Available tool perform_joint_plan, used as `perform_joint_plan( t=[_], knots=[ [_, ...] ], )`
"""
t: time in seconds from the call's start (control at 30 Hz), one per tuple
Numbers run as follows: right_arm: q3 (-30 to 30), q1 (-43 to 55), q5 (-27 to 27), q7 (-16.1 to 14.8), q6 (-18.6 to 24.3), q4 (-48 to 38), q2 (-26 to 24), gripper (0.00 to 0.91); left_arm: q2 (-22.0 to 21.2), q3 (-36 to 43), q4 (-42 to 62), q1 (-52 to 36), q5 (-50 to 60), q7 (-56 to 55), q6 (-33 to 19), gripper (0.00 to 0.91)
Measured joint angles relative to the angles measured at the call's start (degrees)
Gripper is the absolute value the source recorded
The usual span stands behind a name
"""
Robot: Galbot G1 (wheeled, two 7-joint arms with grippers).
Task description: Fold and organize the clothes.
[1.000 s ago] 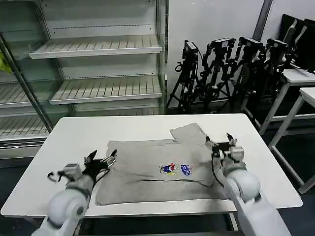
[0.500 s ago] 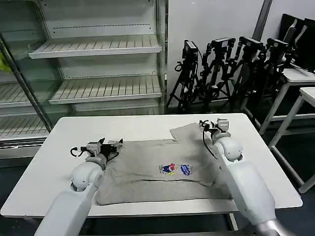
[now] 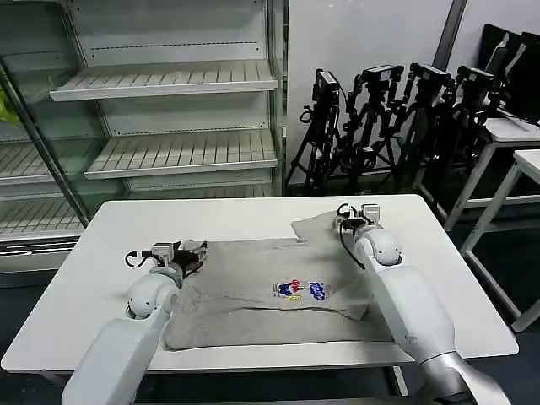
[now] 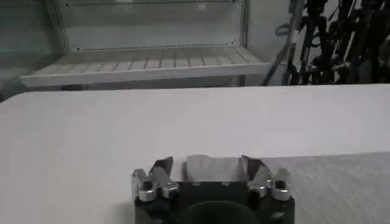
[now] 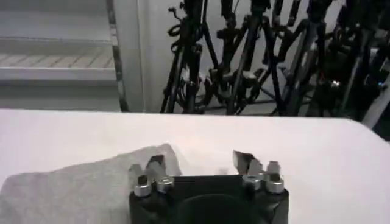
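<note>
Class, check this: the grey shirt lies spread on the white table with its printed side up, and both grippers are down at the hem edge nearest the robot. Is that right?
Not quite. The left gripper and right gripper are at the shirt's far edge, by the shoulders and sleeve, as the head view shows. The rest holds: it lies spread on the white table, print up.

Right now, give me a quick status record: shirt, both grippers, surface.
shirt: light grey shirt lying spread on the white table, chest print facing up, one sleeve sticking out at the far right
left gripper: open, at the shirt's far left corner, cloth edge between its fingers
right gripper: open, at the far edge of the sleeve, one finger over cloth
fold: not yet started
</note>
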Motion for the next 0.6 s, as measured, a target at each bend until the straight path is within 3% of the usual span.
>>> perform_joint_plan(
  t=[0.6],
  knots=[
    [0.42,-0.52,3.80,-0.79,0.16,-0.77,0.91,0.000,0.34,-0.94,-1.40,2.13,-2.98,0.99,-0.04,0.010]
  ],
)
